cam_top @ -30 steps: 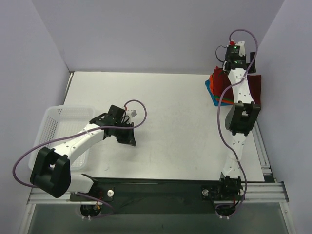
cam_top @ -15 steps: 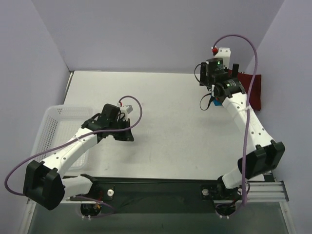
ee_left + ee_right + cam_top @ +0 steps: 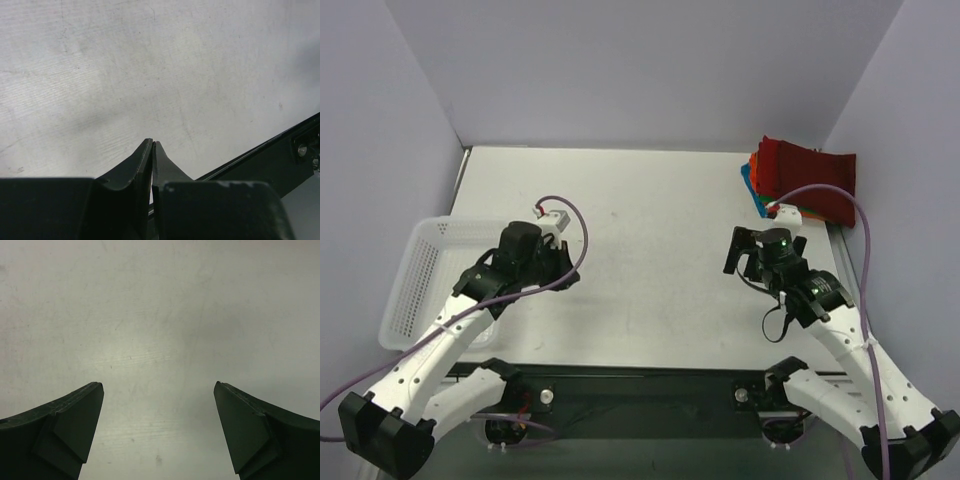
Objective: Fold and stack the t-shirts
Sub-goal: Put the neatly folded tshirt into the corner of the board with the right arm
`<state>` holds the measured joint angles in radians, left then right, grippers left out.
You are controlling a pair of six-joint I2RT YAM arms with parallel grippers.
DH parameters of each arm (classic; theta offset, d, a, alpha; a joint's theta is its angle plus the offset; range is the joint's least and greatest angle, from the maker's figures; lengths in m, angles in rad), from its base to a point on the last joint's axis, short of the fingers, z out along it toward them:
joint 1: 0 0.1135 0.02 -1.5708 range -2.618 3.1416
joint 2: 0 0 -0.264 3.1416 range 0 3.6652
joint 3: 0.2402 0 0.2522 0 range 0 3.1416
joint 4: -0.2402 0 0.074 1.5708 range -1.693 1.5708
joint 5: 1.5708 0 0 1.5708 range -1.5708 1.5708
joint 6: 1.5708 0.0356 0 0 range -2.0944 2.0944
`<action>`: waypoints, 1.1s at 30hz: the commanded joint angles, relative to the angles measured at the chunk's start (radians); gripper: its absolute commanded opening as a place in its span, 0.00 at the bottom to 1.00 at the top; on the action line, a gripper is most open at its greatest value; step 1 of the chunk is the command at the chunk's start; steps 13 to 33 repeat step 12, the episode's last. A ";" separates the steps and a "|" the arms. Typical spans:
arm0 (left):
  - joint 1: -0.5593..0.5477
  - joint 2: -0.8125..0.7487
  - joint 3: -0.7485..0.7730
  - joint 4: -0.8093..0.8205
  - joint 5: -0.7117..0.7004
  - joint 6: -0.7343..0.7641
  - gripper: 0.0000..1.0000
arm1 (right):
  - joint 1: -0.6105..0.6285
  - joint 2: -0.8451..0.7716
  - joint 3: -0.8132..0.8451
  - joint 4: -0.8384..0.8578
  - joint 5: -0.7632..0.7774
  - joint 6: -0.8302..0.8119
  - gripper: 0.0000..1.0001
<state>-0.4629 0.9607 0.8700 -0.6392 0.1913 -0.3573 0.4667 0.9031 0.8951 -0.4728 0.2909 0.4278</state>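
The t-shirts lie in one folded stack at the table's far right corner. A dark maroon one (image 3: 812, 172) is on top, with red, orange and blue edges (image 3: 754, 186) showing under it on the left. My right gripper (image 3: 765, 255) (image 3: 159, 385) hangs wide open over bare table, in front of the stack and apart from it, with nothing between its fingers. My left gripper (image 3: 558, 268) (image 3: 152, 142) is over the left half of the table. Its fingertips meet with only a thin slit behind them, and it holds nothing.
A white mesh basket (image 3: 420, 280) stands at the left edge of the table, beside my left arm. The black front rail (image 3: 280, 155) runs along the near edge. Grey walls close in the back and both sides.
My right arm has drawn back from the stack toward the near middle of the table, jaws still wide. My left arm has risen and drifted slightly left.
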 commanded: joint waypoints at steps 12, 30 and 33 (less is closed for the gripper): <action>0.000 -0.099 -0.029 0.007 -0.061 -0.011 0.17 | 0.006 -0.237 -0.140 -0.090 -0.012 0.063 1.00; 0.000 -0.099 -0.029 0.007 -0.061 -0.011 0.17 | 0.006 -0.237 -0.140 -0.090 -0.012 0.063 1.00; 0.000 -0.099 -0.029 0.007 -0.061 -0.011 0.17 | 0.006 -0.237 -0.140 -0.090 -0.012 0.063 1.00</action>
